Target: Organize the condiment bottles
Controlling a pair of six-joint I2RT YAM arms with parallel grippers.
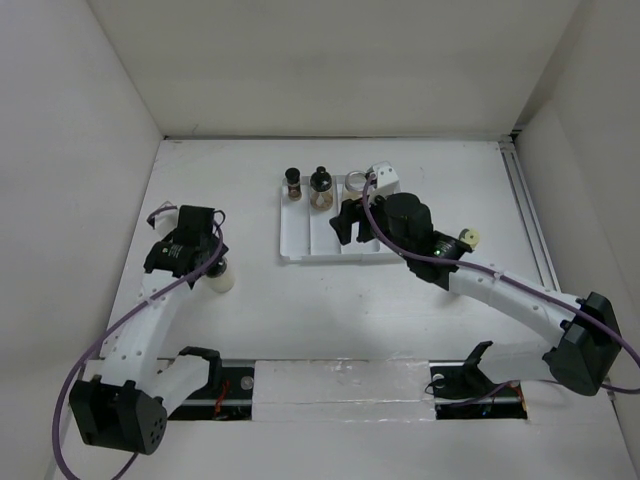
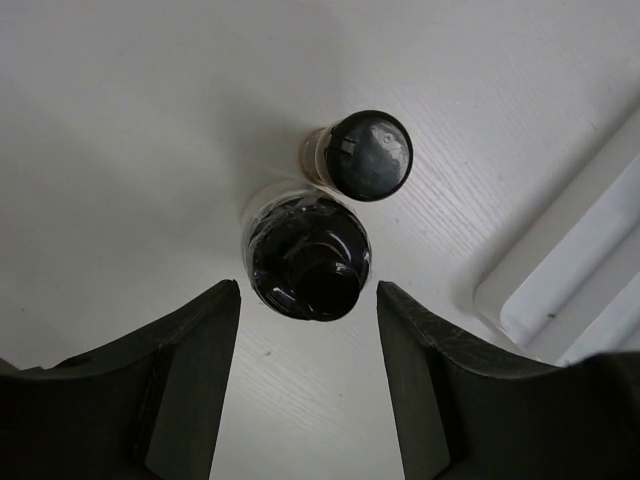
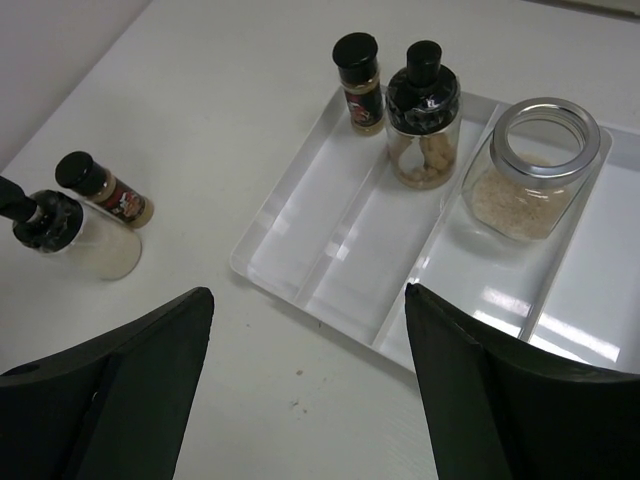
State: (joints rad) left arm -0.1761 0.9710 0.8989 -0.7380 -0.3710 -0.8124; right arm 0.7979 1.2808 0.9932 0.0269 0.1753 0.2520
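The white divided tray (image 1: 300, 245) holds a slim brown spice bottle (image 3: 360, 85), a round black-capped jar (image 3: 423, 115) and a clear silver-lidded jar (image 3: 535, 170) along its far end. My right gripper (image 3: 308, 290) is open and empty above the tray's near edge (image 1: 347, 222). A second black-capped jar (image 2: 305, 258) and a second slim spice bottle (image 2: 368, 155) stand on the table left of the tray. My left gripper (image 2: 308, 288) is open, and this jar (image 1: 222, 277) stands just beyond its fingertips. A yellow-capped bottle (image 1: 467, 239) peeks out behind my right arm. No cream squeeze bottle shows.
White walls close in the table at the left, back and right. A rail (image 1: 525, 215) runs along the right side. The tray's corner (image 2: 560, 290) lies right of the left gripper. The tray's near compartments (image 3: 350, 240) hold nothing.
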